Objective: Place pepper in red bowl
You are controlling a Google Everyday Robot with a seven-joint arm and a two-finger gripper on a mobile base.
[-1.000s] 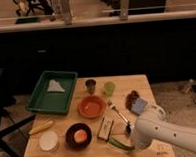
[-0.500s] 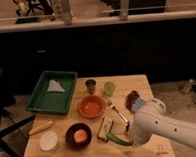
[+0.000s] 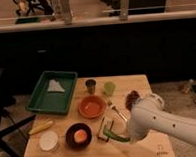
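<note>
Pepper [image 3: 114, 136], slim, curved and green, is held in the gripper [image 3: 127, 137] above the wooden table [image 3: 133, 86] front, probably for carrying to the shallow orange-red bowl [image 3: 91, 106].

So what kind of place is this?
Probably a robotics lab or workshop: a wooden table with a red bowl and cups, a long dark counter behind. The hand holds the pepper above the table's front.
</note>
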